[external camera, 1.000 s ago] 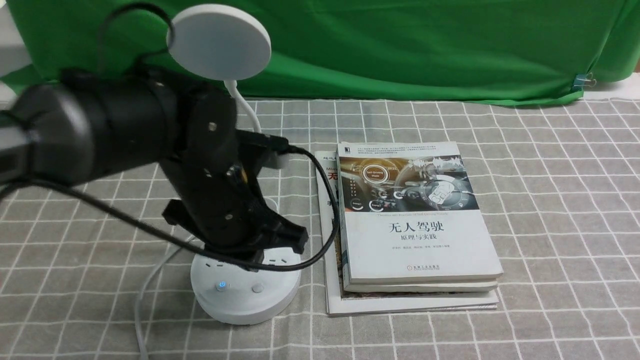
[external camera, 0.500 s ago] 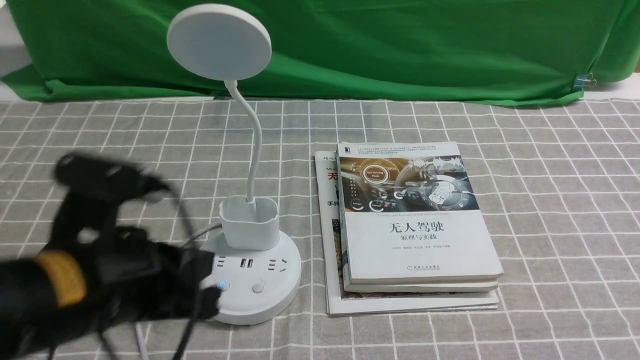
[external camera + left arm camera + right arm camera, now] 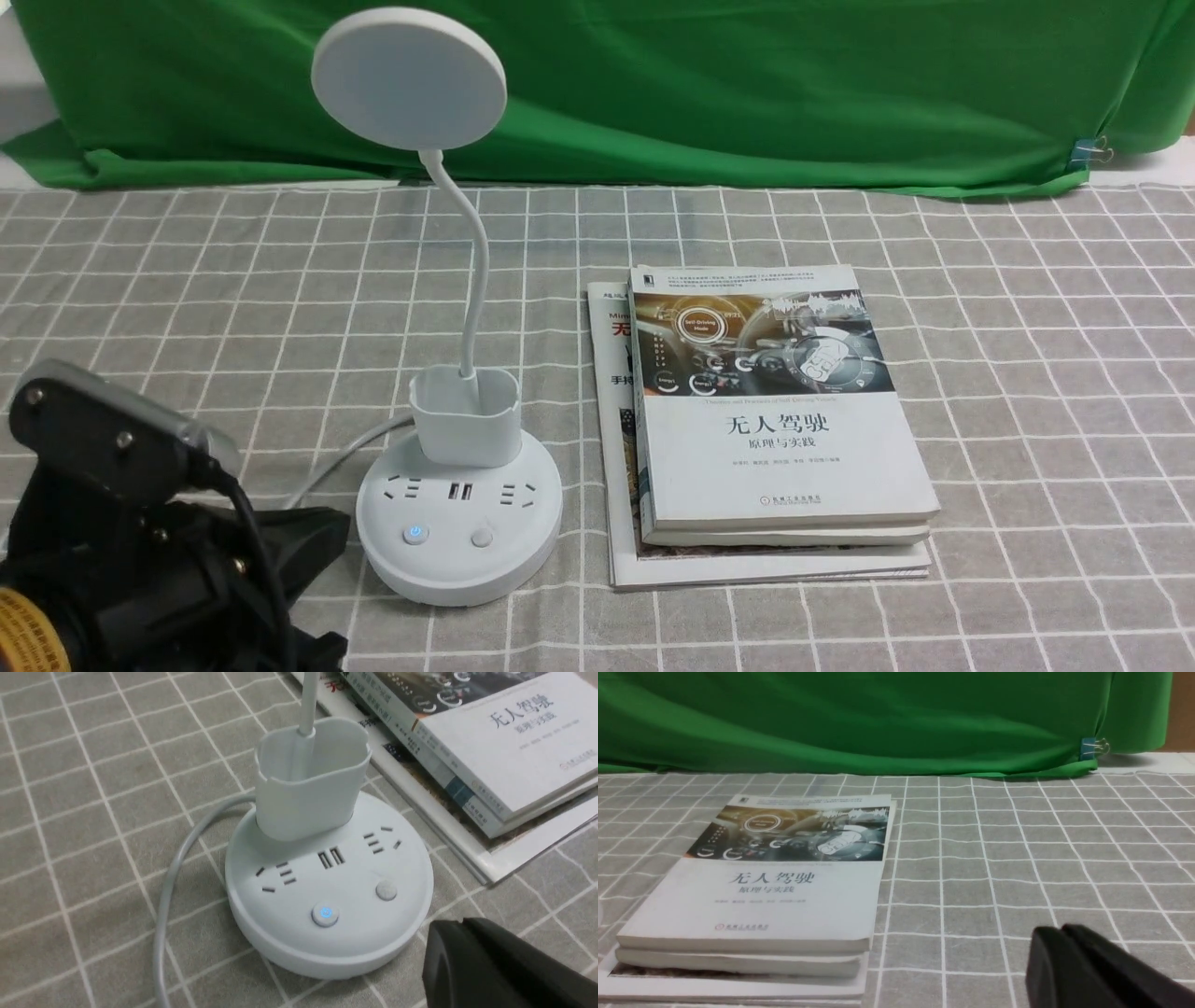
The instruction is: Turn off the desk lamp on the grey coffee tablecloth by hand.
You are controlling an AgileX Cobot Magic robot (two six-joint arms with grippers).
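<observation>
Since the earlier frame my left gripper [image 3: 317, 588] has dropped back from over the desk lamp [image 3: 459, 523], baring its cup and sockets; the lamp itself keeps its place on the grey coffee tablecloth [image 3: 233, 271], left of the books [image 3: 784, 448]. A blue mark glows on one button [image 3: 415, 534]. If I judge a press is still needed, I should centre a fingertip over that button and push straight down, lightly, sparing the neck. My fingers are cut off, but they're together; the disc's underside is hidden.
</observation>
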